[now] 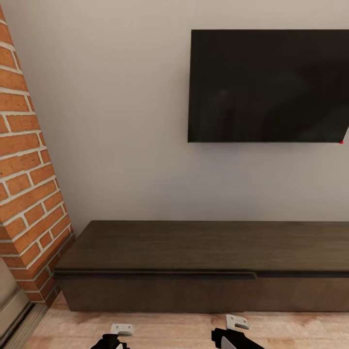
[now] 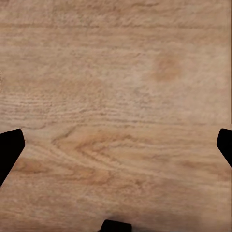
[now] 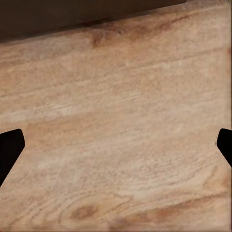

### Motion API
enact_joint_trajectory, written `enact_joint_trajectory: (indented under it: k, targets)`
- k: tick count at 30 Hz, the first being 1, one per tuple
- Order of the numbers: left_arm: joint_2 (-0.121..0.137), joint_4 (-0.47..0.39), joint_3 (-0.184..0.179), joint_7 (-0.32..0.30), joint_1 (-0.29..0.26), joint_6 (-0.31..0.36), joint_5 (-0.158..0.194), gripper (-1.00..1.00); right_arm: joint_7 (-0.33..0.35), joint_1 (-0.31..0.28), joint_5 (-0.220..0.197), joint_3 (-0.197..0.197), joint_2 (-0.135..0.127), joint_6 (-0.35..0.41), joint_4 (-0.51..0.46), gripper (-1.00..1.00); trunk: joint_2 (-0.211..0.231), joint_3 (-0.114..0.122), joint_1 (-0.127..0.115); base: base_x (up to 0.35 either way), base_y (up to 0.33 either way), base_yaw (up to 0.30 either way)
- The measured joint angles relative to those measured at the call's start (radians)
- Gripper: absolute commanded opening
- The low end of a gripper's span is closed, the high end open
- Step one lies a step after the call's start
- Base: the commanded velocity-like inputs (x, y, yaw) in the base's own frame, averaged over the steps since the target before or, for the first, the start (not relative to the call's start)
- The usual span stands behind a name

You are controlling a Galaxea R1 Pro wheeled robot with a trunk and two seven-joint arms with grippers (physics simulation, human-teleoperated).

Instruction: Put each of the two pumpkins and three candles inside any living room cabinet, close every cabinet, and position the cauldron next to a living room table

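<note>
The long, low dark-brown cabinet (image 1: pixel 208 264) stands against the grey wall straight ahead, its flat top bare and its plain front panels flush. Both arms hang low in front of it, over the wooden floor. My left gripper (image 2: pixel 116 150) is open, its black fingertips (image 2: pixel 9 152) spread to the picture's edges with only floorboards between them. My right gripper (image 3: pixel 116 150) is open too, above floor near the cabinet's dark base (image 3: pixel 72 17). The pumpkins, candles and cauldron are out of view.
A black television (image 1: pixel 269 86) hangs on the wall above the cabinet's right part. A red brick wall (image 1: pixel 26 184) juts in at the left, meeting the cabinet's left end. Light wooden floor (image 1: pixel 174 329) runs along the cabinet's front.
</note>
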Motion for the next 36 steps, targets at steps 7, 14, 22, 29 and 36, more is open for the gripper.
enact_joint_trajectory:
  k: [7, 14, 22, 29, 36]
  targets:
    - [0.000, 0.003, -0.001, -0.003, 0.002, -0.001, 0.000, 1.00, 0.000, 0.000, 0.000, 0.000, 0.001, -0.001, 0.003, 1.00, 0.049, 0.022, -0.027, 0.000, 0.000, 0.000]
    - [-0.002, 0.029, -0.001, -0.004, 0.003, -0.005, -0.001, 1.00, 0.001, 0.000, 0.000, 0.000, 0.000, -0.002, 0.005, 1.00, 0.098, 0.044, -0.054, 0.000, 0.000, 0.000]
    - [0.008, 0.033, -0.002, -0.003, 0.002, -0.006, 0.002, 1.00, 0.003, 0.000, 0.001, 0.001, 0.000, -0.003, -0.002, 1.00, 0.154, 0.069, -0.084, 0.000, 0.000, 0.000]
    - [0.012, 0.053, -0.002, -0.005, 0.003, -0.007, -0.002, 1.00, 0.002, 0.000, 0.002, 0.001, -0.001, -0.003, -0.005, 1.00, 0.203, 0.091, -0.111, 0.000, 0.000, 0.000]
    - [0.010, 0.061, -0.003, -0.005, 0.002, -0.008, -0.002, 1.00, 0.002, 0.000, 0.001, 0.001, -0.004, -0.004, -0.001, 1.00, 0.252, 0.113, -0.138, 0.000, 0.000, 0.000]
